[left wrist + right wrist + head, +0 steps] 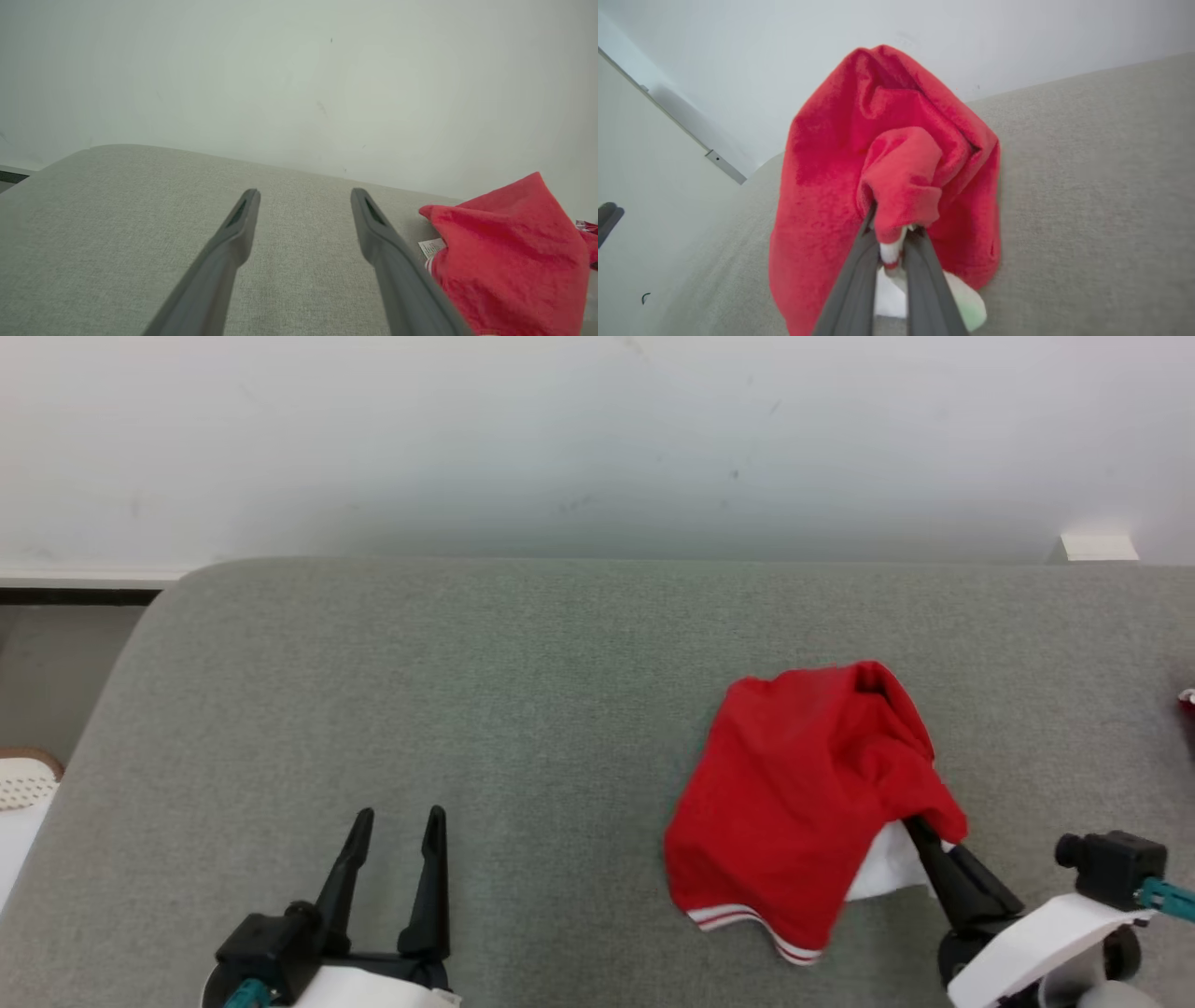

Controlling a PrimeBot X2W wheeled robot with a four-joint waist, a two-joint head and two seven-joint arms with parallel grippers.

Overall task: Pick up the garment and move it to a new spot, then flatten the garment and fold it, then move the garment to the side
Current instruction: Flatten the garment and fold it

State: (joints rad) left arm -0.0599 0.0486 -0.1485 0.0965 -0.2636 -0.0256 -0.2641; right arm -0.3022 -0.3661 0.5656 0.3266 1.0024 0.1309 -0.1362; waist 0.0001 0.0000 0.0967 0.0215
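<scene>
Right claw clamped on garment edge; red heap bunches just ahead of its tips, on tabletop. Left claw spread, empty. Cloth probably light, limp, drapes; hem is best hold.

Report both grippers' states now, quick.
Left gripper: open, holding nothing.
Right gripper: closed on the red garment.

No wording is legible; the small white label on the crumpled red fabric garment carries print too tiny to read.
</scene>
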